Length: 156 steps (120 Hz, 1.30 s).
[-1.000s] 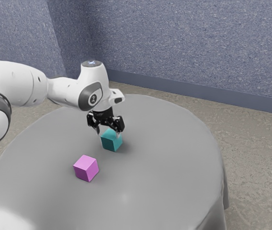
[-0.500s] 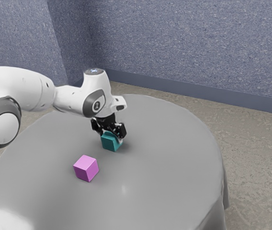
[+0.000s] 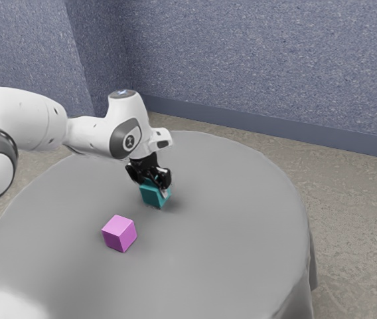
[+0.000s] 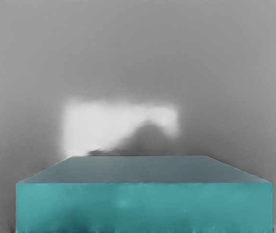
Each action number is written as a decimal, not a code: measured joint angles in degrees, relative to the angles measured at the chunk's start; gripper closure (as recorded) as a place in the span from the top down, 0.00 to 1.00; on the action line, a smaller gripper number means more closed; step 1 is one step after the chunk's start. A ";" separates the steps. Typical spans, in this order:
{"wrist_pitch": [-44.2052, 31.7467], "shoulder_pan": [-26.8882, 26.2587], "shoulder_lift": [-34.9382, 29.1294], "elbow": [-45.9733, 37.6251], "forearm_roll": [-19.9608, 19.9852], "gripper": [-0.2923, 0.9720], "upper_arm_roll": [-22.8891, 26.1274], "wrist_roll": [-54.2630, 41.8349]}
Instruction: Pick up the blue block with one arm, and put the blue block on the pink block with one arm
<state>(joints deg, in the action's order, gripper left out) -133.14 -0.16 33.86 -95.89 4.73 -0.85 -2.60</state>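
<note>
- Our 2 fingers (image 3: 162, 179) pinch the blue block (image 3: 151, 197) from opposite sides, low over the grey worktop (image 3: 241, 232).
- The block is near the worktop's middle, resting on it or barely off it (we cannot tell which).
- Handling, our judgement: a rigid, light cube with smooth flat faces that might slip. Best held at mid-height on 2 parallel faces.
- The pink block (image 3: 119, 233) lies apart, nearer the camera, its top face bare.
- We see no containers, and nothing but our gripper holds anything.
</note>
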 joint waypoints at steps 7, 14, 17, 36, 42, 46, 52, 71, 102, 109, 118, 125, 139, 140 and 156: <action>-0.04 -0.24 -4.60 -3.87 -0.13 0.49 -0.02 0.24; -0.07 -0.63 -9.68 -8.45 -0.41 0.48 -0.02 0.64; -0.09 -0.70 -11.70 -10.44 -0.52 0.48 -0.02 0.84; -0.14 -0.45 -24.29 -23.66 -1.02 0.48 -0.03 2.64; -0.14 -0.23 -26.73 -26.18 -1.08 0.48 0.00 3.18; -0.14 -0.17 -27.72 -27.25 -1.11 0.48 0.03 3.54; -0.15 -0.13 -28.51 -28.08 -1.13 0.48 0.07 4.04; -0.15 -0.07 -31.39 -31.77 -1.18 0.48 0.40 5.41; -0.12 0.30 -37.55 -39.17 -1.18 0.49 1.77 7.70; -0.12 0.67 -38.64 -40.46 -1.17 0.49 1.80 8.11; -0.11 1.23 -37.88 -40.44 -1.34 0.49 1.85 8.54; -0.11 1.37 -35.53 -38.36 -1.64 0.49 1.87 8.73; -0.10 1.41 -33.78 -36.78 -2.31 0.49 1.82 8.91; -0.10 1.46 -33.75 -36.77 -2.34 0.49 1.86 8.89; -0.10 1.71 -33.58 -36.61 -4.36 0.49 2.01 7.26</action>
<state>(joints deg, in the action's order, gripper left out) -133.24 1.55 0.28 -132.51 0.36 1.16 4.66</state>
